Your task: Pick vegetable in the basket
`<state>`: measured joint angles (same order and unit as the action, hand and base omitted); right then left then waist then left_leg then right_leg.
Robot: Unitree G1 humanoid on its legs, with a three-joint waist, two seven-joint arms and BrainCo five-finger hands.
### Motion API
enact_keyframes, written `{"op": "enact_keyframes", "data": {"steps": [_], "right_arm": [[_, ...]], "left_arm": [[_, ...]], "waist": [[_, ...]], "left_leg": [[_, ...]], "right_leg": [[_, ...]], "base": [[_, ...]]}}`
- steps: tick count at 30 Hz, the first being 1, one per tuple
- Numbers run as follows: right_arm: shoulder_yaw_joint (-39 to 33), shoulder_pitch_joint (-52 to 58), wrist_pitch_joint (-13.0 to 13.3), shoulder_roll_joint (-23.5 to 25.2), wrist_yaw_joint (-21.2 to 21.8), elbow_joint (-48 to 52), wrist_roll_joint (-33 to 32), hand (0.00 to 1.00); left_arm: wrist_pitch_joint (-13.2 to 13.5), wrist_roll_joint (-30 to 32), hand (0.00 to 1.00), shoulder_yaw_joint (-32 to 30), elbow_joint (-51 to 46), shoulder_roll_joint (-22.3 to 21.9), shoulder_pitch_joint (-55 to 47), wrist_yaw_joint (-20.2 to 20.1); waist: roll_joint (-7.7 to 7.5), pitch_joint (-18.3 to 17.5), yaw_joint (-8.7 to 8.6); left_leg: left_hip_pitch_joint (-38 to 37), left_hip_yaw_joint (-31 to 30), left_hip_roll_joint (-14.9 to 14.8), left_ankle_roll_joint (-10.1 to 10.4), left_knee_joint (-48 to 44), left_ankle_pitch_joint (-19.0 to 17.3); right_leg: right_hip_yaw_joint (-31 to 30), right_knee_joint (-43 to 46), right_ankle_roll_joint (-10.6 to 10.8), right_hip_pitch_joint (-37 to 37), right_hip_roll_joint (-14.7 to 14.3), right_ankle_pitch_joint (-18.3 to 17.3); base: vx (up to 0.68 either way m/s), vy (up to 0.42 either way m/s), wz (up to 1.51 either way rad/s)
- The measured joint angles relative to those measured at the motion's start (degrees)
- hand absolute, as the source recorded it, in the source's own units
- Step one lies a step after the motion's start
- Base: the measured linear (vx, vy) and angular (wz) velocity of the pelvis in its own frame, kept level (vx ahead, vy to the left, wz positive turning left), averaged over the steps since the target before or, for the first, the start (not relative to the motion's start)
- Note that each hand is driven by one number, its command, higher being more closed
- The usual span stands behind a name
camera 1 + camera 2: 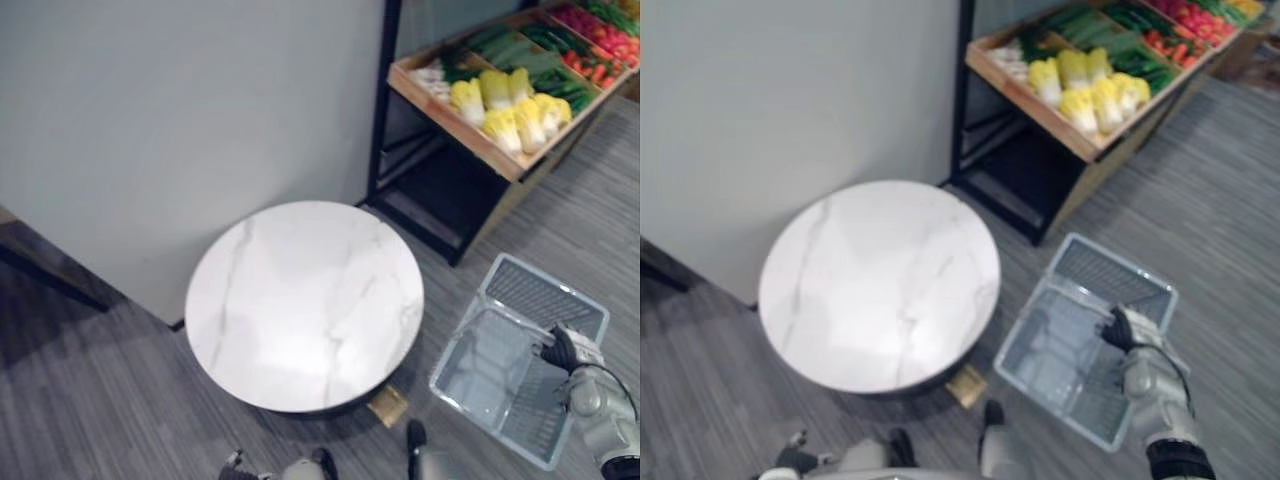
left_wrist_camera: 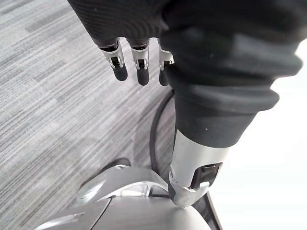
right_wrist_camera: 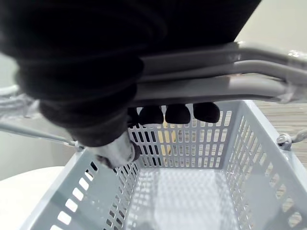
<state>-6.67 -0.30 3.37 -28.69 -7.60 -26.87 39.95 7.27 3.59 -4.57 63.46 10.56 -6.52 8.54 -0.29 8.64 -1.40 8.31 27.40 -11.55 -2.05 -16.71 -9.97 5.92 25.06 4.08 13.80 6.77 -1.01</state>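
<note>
- Right hand [image 1: 1128, 332]: fingers [image 3: 177, 114] curled round the grey handle [image 3: 216, 86] of a grey perforated plastic basket [image 1: 1055, 350]. It carries the basket low beside the round marble table [image 1: 300, 300]. The basket is empty.
- Left hand [image 2: 139, 67]: fingers hang loose and hold nothing, with carpeted floor below them.
- Vegetables: on the slanted wooden display tray [image 1: 452, 125], well apart from the basket. Napa cabbages [image 1: 510, 110] lie at the front, long green vegetables [image 1: 530, 50] behind them, and red ones [image 1: 605, 45] at the far end.
- Handling, judged: a cabbage looks bulky and fairly heavy, with a firm core and soft outer leaves that bruise. Best to wrap the free hand round the mid-body, towards the pale stem end, not the leaf tips.
</note>
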Motion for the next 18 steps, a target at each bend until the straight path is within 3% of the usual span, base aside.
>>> {"op": "enact_keyframes", "data": {"steps": [1, 5, 7, 8, 9, 10, 11, 12, 13, 15, 17, 18], "right_arm": [[0.01, -0.23, 0.07, 0.08, -0.02, 0.04, 0.07, 1.00], [2.10, -5.00, 0.16, 0.44, -0.03, -0.07, 0.00, 1.00], [4.59, -5.78, 0.26, 0.34, -0.07, -0.04, 0.00, 1.00], [5.27, -6.25, 0.29, 0.41, -0.06, -0.03, 0.02, 1.00], [6.42, -6.62, 0.48, 0.51, -0.04, 0.45, 0.03, 1.00], [7.34, -6.48, 0.50, 0.60, -0.01, 0.68, 0.01, 1.00], [7.66, -6.47, 0.59, 0.85, 0.07, 0.84, 0.02, 1.00], [7.98, -6.46, 0.47, 0.82, 0.09, 1.22, 0.09, 1.00], [9.11, -6.07, 0.34, 0.50, 0.10, 1.35, 0.08, 1.00], [9.93, -4.74, 0.27, 0.52, 0.09, 1.64, 0.04, 1.00], [9.97, -2.89, 0.31, 0.53, 0.09, 2.77, 0.06, 1.00], [9.93, -1.70, 0.34, 0.48, 0.10, 3.92, 0.07, 1.00]], "left_arm": [[-0.02, -0.01, 0.00, -0.18, -0.08, 0.43, -0.34, -0.07], [-0.11, 0.01, 0.00, -0.41, 0.38, 0.58, -0.14, -0.28], [-0.29, 0.01, 0.00, -0.28, 0.92, 0.05, 1.05, -0.35], [-0.30, 0.01, 0.00, -0.28, 1.25, -0.28, 1.06, -0.42], [-0.29, -0.01, 0.00, -0.28, 2.06, -0.83, 2.21, -0.39], [-0.29, -0.02, 0.00, -0.02, 2.04, -0.60, 3.40, -0.33], [-0.30, -0.02, 0.00, -0.05, 2.11, -0.05, 3.86, -0.32], [-0.34, -0.09, 0.00, -0.11, 2.61, -0.82, 4.53, -0.17], [-0.29, -0.10, 0.00, -0.21, 2.58, -1.38, 4.12, 0.04], [-0.35, -0.09, 0.00, -0.20, 2.60, -1.30, 4.08, 0.04], [-0.33, -0.08, 0.00, -0.09, 2.55, -1.57, 4.18, 0.00], [-0.32, -0.12, 0.00, -0.20, 2.50, -1.72, 4.14, 0.02]], "waist": [[-0.44, -0.26, 0.10], [-1.19, -0.47, 0.58], [-0.81, -1.09, 1.72], [0.28, -1.65, 2.32], [-0.39, -1.50, 2.56], [-1.57, -1.17, 1.87], [-2.03, -1.17, 1.92], [-1.07, -0.97, 1.87], [-0.16, -1.01, 1.57], [-0.12, -0.85, 1.40], [0.84, -1.09, 1.16], [0.78, -0.77, 1.10]], "left_leg": [[-1.12, 1.89, -0.03, -0.15, 1.58, 0.98], [-1.54, 8.83, -1.26, 0.22, 2.28, 2.61], [-1.43, 7.32, 0.44, 2.06, 6.73, 4.30], [-1.12, 7.27, 0.23, 1.64, 8.55, 5.46], [-0.64, 9.90, 0.46, 1.60, 9.48, 7.45], [0.03, 11.34, 0.89, 1.70, 9.70, 8.61], [0.59, 11.68, 0.75, 1.99, 9.40, 9.03], [1.14, 12.06, -0.58, 2.44, 9.14, 10.60], [0.98, 11.06, -2.34, 2.97, 8.98, 11.38], [0.36, 11.08, -4.42, 3.92, 8.40, 12.02], [0.15, 11.00, -7.78, 4.64, 6.79, 12.50], [-0.11, 10.85, -9.43, 4.63, 5.27, 12.50]], "right_leg": [[1.78, 4.36, -1.68, -2.21, 1.10, -1.63], [4.78, 6.35, -2.59, -2.68, 4.46, -2.26], [4.88, -3.53, -2.26, -3.50, 1.98, -2.01], [3.53, -7.38, -1.88, -4.94, 1.53, -2.57], [3.82, -6.51, -1.52, -4.41, 2.49, -5.42], [4.36, -8.61, 0.82, -5.22, 4.12, -7.23], [4.52, -11.11, 1.72, -5.63, 3.97, -7.83], [5.27, -14.49, 2.39, -6.20, 2.40, -7.05], [4.85, -15.97, 1.54, -6.87, 0.32, -5.89], [4.41, -16.22, 0.88, -7.47, -1.95, -5.14], [4.40, -16.38, 0.60, -7.88, -4.67, -5.15], [4.02, -16.92, -1.25, -8.33, -5.90, -5.42]], "base": [[-0.10, 0.104, -0.65], [-0.15, -0.028, -1.01], [-0.19, -0.079, -1.17], [-0.24, -0.129, -1.17], [-0.24, -0.182, -0.82], [-0.22, -0.195, -0.63], [-0.15, -0.226, -0.51], [-0.14, -0.257, -0.53], [-0.14, -0.311, -0.51], [-0.09, -0.253, -0.35], [-0.09, -0.230, -0.28], [-0.08, -0.144, -0.24]]}}
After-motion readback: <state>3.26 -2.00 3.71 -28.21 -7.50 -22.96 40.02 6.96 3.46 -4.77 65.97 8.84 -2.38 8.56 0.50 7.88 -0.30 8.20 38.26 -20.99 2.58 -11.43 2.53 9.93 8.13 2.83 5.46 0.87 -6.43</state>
